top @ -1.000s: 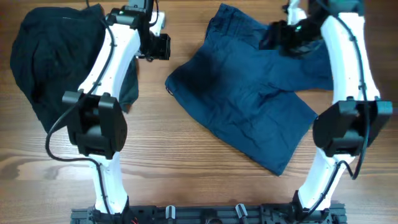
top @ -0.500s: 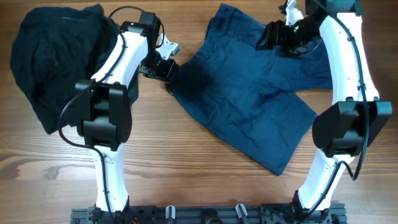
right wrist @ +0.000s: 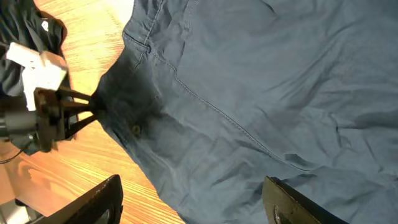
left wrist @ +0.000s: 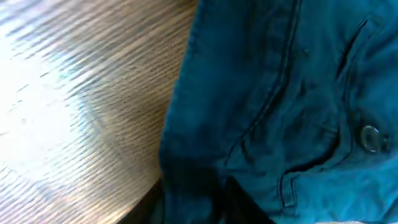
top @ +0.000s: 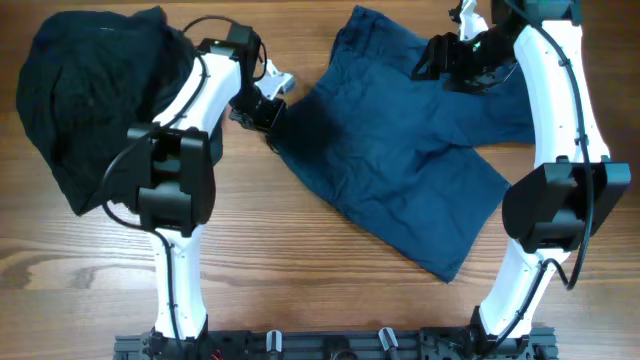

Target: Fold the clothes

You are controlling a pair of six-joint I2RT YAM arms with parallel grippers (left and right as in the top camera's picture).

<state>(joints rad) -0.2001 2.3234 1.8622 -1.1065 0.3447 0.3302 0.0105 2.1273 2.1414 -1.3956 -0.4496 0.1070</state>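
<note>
Overhead: wrinkled navy woven shorts (top: 400, 150) on grained wood (top: 300, 260), left claw (top: 270, 112) closing on their corner, right claw (right wrist: 191, 186) wide.

We see a black garment heap (top: 90, 100) lying crumpled to the left of the left gripper (top: 268, 112), near it but not touching, and well apart from the right gripper (top: 432, 55). The wooden table (top: 300, 260), brown with streaky grain, spreads beneath both grippers.

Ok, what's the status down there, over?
Left gripper closing on shorts, waistband edge. Right gripper open, over them. Shorts spread out, unfolded. Black heap apart, nothing in the way.
</note>
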